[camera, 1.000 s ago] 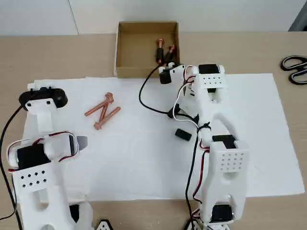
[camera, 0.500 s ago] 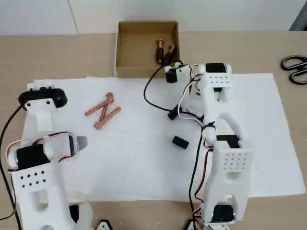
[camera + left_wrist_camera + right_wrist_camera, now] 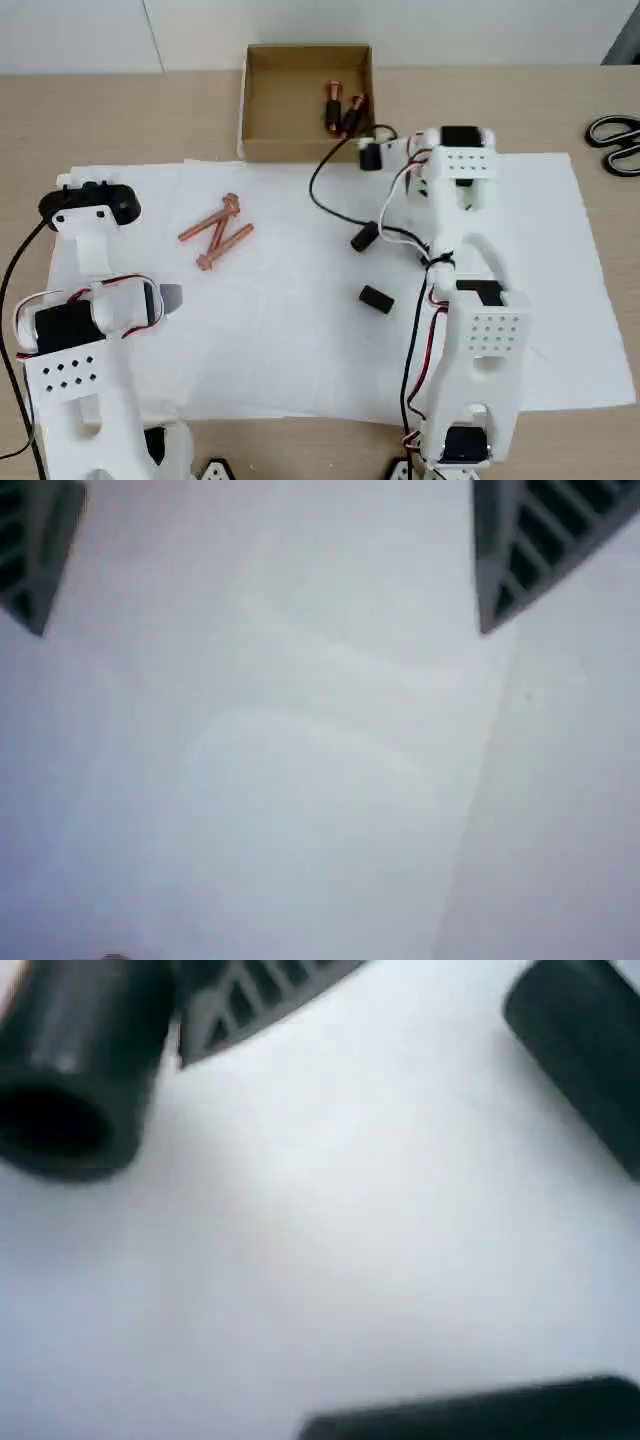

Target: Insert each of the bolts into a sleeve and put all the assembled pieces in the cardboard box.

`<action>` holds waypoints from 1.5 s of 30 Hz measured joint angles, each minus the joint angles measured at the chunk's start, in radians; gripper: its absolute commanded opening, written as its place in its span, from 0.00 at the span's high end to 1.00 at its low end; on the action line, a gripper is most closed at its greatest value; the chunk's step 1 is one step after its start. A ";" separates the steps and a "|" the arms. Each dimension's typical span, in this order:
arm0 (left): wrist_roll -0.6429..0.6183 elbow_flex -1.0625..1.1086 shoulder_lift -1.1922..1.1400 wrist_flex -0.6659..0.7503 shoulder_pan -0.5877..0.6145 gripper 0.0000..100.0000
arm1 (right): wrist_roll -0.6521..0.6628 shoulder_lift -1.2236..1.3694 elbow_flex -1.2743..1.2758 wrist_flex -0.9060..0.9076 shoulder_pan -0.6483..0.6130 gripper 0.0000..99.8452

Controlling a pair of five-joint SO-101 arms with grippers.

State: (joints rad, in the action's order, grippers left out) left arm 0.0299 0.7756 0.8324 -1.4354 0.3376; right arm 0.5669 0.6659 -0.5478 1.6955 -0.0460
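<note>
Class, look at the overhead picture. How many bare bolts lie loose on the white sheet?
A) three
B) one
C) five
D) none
A: three copper bolts lie in a crossed cluster on the sheet, none of them in a sleeve.

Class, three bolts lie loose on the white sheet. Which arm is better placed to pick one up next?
Probably left. The bolts lie on its side of the white sheet, and the left gripper hangs open over bare sheet. The right arm stands farther off, by the cardboard box.
</note>
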 measured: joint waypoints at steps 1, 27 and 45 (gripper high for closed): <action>0.000 0.000 0.000 0.000 0.000 0.74 | -0.006 -0.008 -0.003 0.002 0.000 0.82; 0.000 0.029 0.000 0.017 0.000 0.74 | -0.028 0.098 -0.028 -0.008 0.000 0.90; -0.005 -0.009 0.000 0.023 -0.014 0.74 | -0.035 -0.046 -0.121 0.018 0.000 1.00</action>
State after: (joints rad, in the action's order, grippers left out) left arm 0.0253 0.7664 0.8324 -1.4124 0.3237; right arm 0.5317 0.6199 -0.6690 1.7139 -0.0460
